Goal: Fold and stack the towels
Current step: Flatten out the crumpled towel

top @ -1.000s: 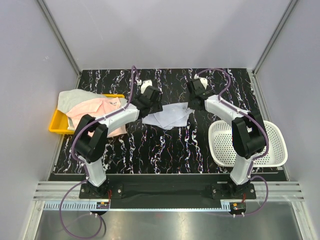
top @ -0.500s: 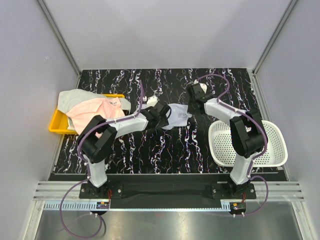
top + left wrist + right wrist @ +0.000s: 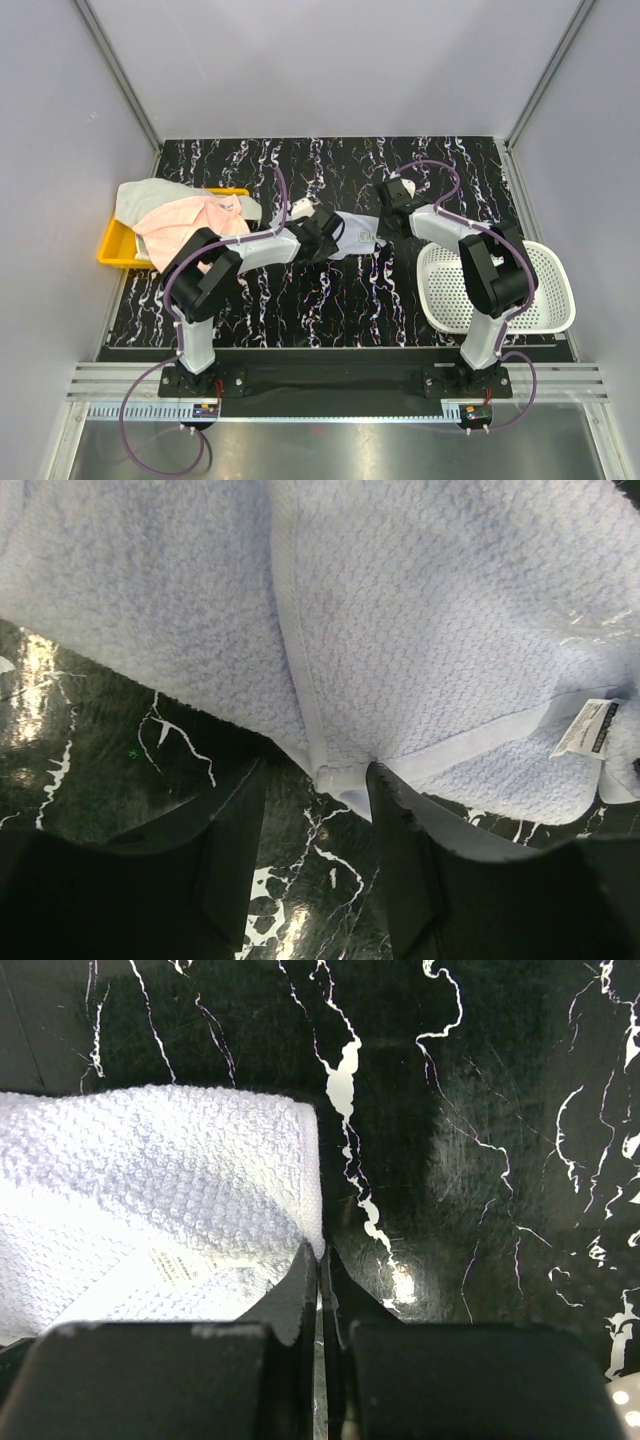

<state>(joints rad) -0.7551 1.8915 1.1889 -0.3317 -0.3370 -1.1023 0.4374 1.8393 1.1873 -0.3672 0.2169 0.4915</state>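
A pale blue towel [image 3: 356, 231] lies folded over on the black marbled table between my two grippers. My left gripper [image 3: 326, 233] is at the towel's left side. In the left wrist view its jaws [image 3: 315, 773] stand open with a folded corner of the towel [image 3: 420, 630] just at the fingertips. My right gripper [image 3: 386, 222] is at the towel's right edge. In the right wrist view its jaws [image 3: 322, 1251] are shut on the towel's [image 3: 170, 1160] corner, low on the table. More towels, pink [image 3: 183, 222] and whitish [image 3: 150, 196], are heaped over the yellow tray.
The yellow tray [image 3: 111, 250] sits at the left table edge under the heap. A white mesh basket [image 3: 545, 300] stands at the right front, beside the right arm. The enclosure walls stand close to the table's left, right and far edges.
The left gripper moved right and nearer with its jaws open, and now hides part of the towel. The right gripper shifted slightly nearer at the right corner.
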